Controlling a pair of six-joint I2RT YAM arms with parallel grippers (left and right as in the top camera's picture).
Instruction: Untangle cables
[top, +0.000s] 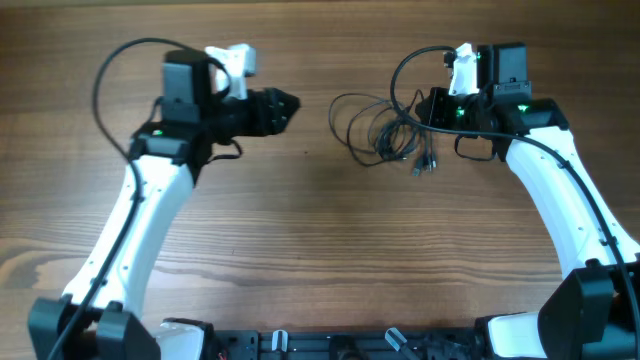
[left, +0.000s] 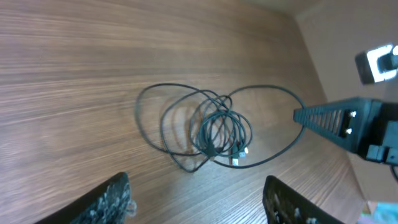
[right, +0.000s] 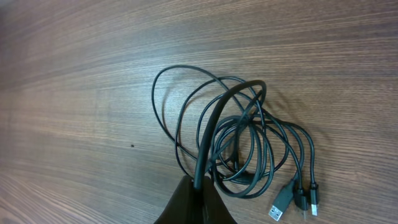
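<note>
Cables (top: 388, 133) — thin black cords in tangled loops — lie on the wood-grain table (top: 320, 250) near its middle, right of centre. The right gripper (right: 198, 188) pinches one loop; the left gripper (left: 198, 198) stands spread.

Soft, even light covers the wooden table (top: 320, 250); the cables (right: 242, 140) cast faint shadows (left wrist view looks slightly blurred).

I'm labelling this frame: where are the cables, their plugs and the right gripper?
cables (left: 214, 124): left wrist view, tangle's dense middle.
plugs (right: 281, 204): right wrist view, widest plug's body.
right gripper (right: 198, 185): right wrist view, tips pinching a cable.
</note>
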